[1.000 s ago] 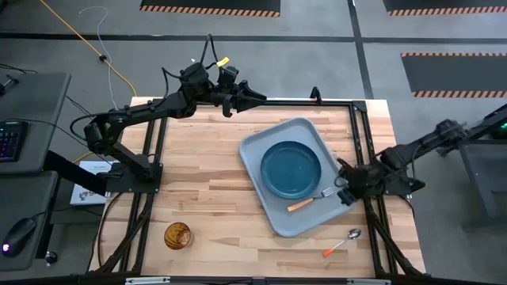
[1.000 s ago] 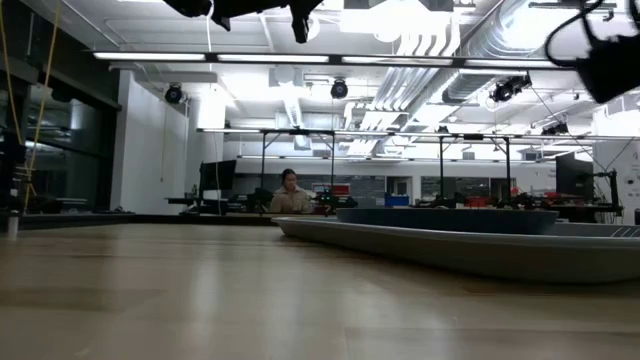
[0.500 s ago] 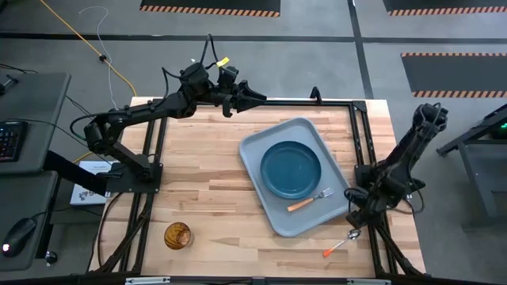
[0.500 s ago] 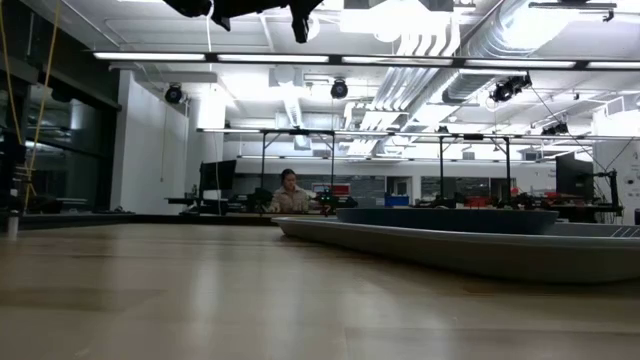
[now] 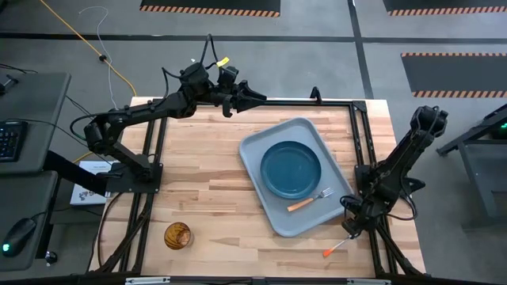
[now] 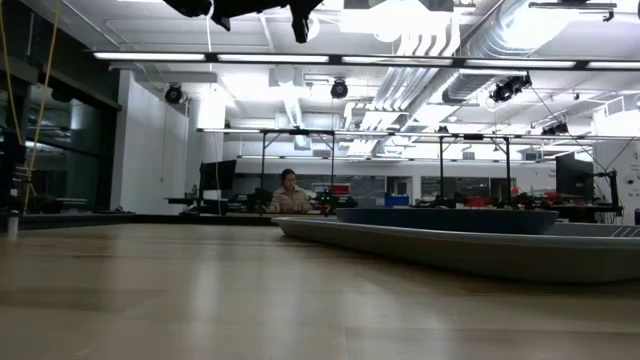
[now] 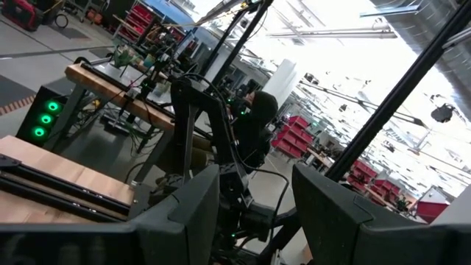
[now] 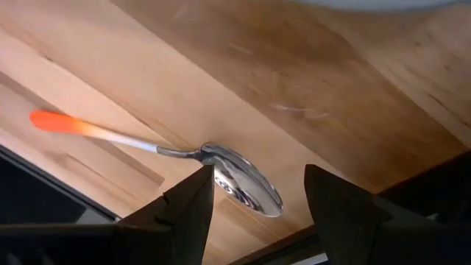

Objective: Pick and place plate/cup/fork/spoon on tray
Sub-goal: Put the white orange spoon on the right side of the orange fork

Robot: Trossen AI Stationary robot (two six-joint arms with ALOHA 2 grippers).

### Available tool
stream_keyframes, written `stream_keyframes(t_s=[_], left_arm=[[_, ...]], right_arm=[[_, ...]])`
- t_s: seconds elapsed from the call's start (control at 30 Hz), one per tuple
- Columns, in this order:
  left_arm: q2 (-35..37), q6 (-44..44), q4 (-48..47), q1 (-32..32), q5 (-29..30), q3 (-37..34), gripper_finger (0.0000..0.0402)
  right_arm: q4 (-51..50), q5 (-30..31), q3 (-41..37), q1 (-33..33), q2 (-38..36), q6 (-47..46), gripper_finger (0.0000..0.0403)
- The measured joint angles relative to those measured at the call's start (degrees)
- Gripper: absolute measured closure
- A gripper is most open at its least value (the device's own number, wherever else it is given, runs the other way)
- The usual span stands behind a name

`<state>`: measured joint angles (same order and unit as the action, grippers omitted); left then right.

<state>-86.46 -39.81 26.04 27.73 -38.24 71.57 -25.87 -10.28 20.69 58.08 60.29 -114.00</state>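
Right now the right end effector [image 5: 349, 227] hangs over the near-right corner of the desk [image 5: 206, 182], its fingers spread apart and holding nothing, with the spoon [image 8: 221, 177] lying flat on the wood directly beneath it. In the right wrist view the silver bowl sits between the two dark fingers, a little toward one of them, while the thin handle runs off sideways to its reddish tip, so the long axis crosses the gap rather than running along it. From above, that handle [image 5: 334, 248] slants toward the desk's near edge, just off the tray [image 5: 253, 146]. I'd judge a straight drop would bracket the bowl end. The plate [image 5: 291, 169] and the fork [image 5: 309, 199] already lie on the tray; the cup [image 5: 177, 235] stands well apart, near the left front corner. The left end effector [image 5: 252, 93] waits at the far edge, fingers apart, much farther from the spoon.
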Motion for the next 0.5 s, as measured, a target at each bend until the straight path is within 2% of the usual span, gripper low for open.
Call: stream_keyframes(t_s=[0.27,0.5], left_arm=[[0.0,0.0,0.0,0.0,0.04,0.0,0.0241],[0.0,-0.02,0.0,0.0,0.07,0.0,0.0241]], right_arm=[[0.75,-2.09,-0.15,0.0,0.1,2.39,0.0214],[0.8,-2.57,-0.31,0.07,0.17,2.58,0.0289]])
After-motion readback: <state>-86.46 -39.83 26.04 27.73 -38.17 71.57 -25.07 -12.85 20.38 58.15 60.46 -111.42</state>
